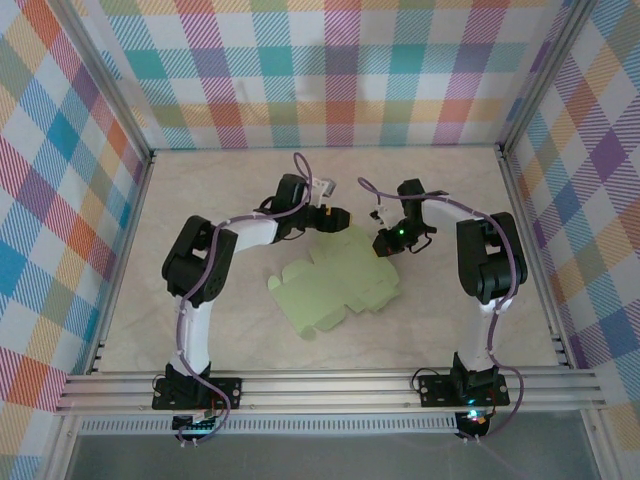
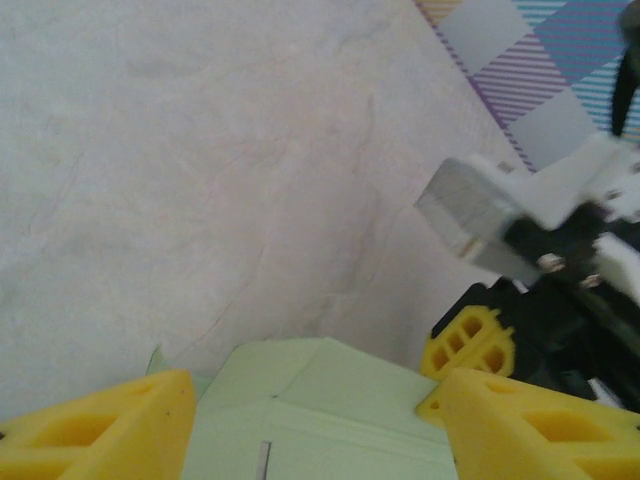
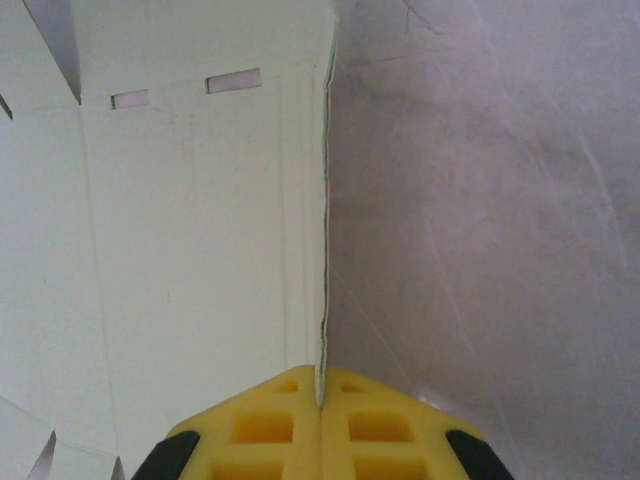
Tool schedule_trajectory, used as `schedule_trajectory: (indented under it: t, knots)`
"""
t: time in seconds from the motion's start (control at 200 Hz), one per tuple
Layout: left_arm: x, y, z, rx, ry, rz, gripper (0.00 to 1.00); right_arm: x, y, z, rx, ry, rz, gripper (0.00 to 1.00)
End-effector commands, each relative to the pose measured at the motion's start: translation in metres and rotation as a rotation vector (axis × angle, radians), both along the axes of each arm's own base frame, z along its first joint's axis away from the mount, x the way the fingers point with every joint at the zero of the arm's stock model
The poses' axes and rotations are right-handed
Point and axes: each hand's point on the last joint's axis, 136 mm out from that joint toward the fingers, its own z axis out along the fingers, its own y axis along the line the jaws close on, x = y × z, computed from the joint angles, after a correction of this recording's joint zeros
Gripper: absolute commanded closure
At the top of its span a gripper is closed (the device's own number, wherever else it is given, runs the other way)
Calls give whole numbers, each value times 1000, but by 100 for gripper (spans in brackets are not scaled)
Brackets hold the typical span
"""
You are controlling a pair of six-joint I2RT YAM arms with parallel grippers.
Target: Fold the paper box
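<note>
Paper box (image 1: 335, 285) lies flat at frame centre, its upper right edge pinched in the clenched right gripper (image 3: 322, 400), while the left gripper (image 2: 310, 400) stands released over its top corner.

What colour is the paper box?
The paper box is pale green, clearest in right wrist view.

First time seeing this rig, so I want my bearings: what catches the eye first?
The pale green paper box, an unfolded cut-out, lies in the middle of the beige table, framed by loud plaid walls. The right gripper is pinched shut on one edge of it, while the left gripper stands open over another part.
</note>
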Motion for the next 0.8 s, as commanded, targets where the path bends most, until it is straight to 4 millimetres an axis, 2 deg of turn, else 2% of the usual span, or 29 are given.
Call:
schedule_trajectory:
  t: [0.0, 0.185, 0.34, 0.52, 0.665, 0.795]
  knots:
    - [3, -8, -3, -7, 20, -12, 36, -4, 2, 10, 37, 12, -4, 100]
    - [9, -7, -20, 33, 49, 5, 36, -3, 2, 8, 35, 19, -3, 100]
    - [14, -9, -22, 54, 49, -4, 35, -4, 3, 11, 46, 14, 7, 100]
    - [-1, -26, -20, 44, 23, -125, 35, -5, 4, 13, 54, 15, 9, 100]
    - [-7, -30, -23, 59, 6, -178, 35, -4, 5, 15, 63, 14, 8, 100]
    - [-11, -34, -21, 41, 4, -211, 41, -4, 6, 16, 69, 11, 9, 100]
